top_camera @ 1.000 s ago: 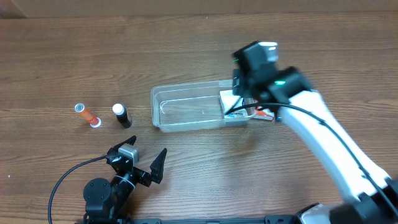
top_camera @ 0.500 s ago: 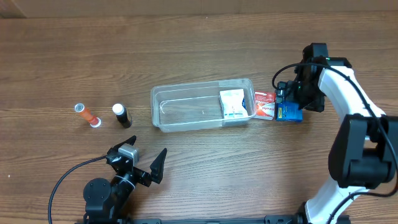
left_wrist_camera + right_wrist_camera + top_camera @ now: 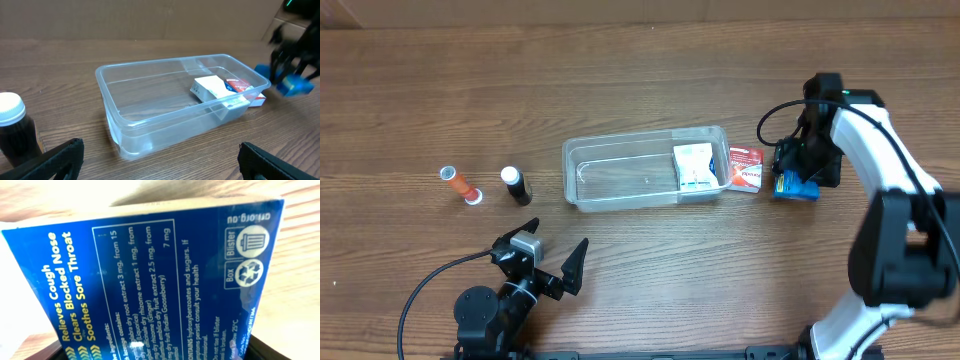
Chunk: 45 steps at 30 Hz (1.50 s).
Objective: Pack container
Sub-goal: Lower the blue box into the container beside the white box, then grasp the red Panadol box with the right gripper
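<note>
**Container** [image 3: 620,172]: a clear, shallow rectangular tub with rounded corners and a raised rim. It lies mid-table with its long side running left to right, and the wood grain of the table [image 3: 650,60] shows through its floor. A white box [image 3: 693,166] lies flat inside at the right end; the rest of the floor is bare. A red-and-white box [image 3: 745,168] lies just outside the right wall.

**Change:** A second ago the right arm hung over the tub's right end, above the white box. It has since swung clear to the right, beyond the red-and-white box. There the right tool [image 3: 798,172] is closed on a blue box [image 3: 797,187], whose printed face fills the right wrist view at a tilt. From the left wrist view that box appears to be lifted off the table.

**Reading:** One item is packed, and a second is judged to be in hand for transfer to the tub.

**Other items:** The left tool [image 3: 556,240] rests near the front edge, spread wide and holding nothing. An orange tube [image 3: 460,184] and a black bottle [image 3: 516,186] wait left of the tub.
</note>
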{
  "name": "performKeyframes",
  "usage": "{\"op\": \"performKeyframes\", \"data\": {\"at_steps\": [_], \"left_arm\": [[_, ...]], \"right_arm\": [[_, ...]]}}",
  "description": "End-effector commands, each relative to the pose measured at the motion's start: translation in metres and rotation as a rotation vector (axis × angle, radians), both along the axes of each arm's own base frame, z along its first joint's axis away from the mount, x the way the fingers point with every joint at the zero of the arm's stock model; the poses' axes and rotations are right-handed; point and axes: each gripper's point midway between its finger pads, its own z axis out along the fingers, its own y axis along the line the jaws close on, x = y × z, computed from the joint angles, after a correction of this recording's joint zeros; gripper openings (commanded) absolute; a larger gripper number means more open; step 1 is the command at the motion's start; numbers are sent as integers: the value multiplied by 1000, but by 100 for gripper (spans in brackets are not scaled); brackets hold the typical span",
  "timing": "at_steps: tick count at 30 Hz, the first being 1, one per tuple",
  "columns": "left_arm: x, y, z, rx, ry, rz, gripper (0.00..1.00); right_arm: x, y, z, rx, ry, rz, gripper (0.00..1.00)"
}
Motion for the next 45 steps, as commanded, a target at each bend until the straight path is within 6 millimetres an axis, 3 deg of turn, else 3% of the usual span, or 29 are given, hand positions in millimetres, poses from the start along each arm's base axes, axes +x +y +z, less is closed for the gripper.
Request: {"op": "performKeyframes", "data": {"at_steps": [1,3,4,6,8,14,16,21,27,30,33,36,38,39,40,42,44,45], "left_arm": [[0,-1,1,13,-16,-10,100],[0,-1,1,14,-16,-10,100],[0,-1,1,13,-16,-10,100],[0,-1,1,13,-16,-10,100],[0,-2,1,13,-16,-10,100],[0,-1,1,13,-16,-10,100],[0,-1,1,14,-16,-10,100],[0,-1,1,13,-16,-10,100],[0,-1,1,13,-16,-10,100],[0,-1,1,13,-16,-10,100],[0,-1,1,13,-16,-10,100],[0,-1,1,14,-16,-10,100],[0,-1,1,13,-16,-10,100],[0,-1,1,13,-16,-10,100],[0,-1,1,14,-16,-10,100],[0,-1,1,13,-16,-10,100],[0,-1,1,13,-16,-10,100],[0,-1,1,13,-16,-10,100]], "right_arm": [[-6,56,112,78,-297,110,66],[-26,114,153,145,-425,207,66],[-30,138,162,170,-461,244,66],[-32,183,165,198,-516,295,66],[-24,221,141,150,-548,283,66],[11,256,50,53,-469,286,67],[18,262,34,51,-464,287,67],[15,265,21,68,-426,255,67],[13,268,21,83,-418,259,82],[17,263,23,52,-437,264,88],[20,259,41,14,-447,302,88],[28,237,115,22,-503,246,89],[34,188,182,29,-588,157,97],[36,155,204,26,-622,85,100],[37,130,213,25,-631,54,100],[38,85,201,39,-557,44,99],[42,41,147,1,-419,-8,96],[44,37,121,9,-366,-8,96]]}}
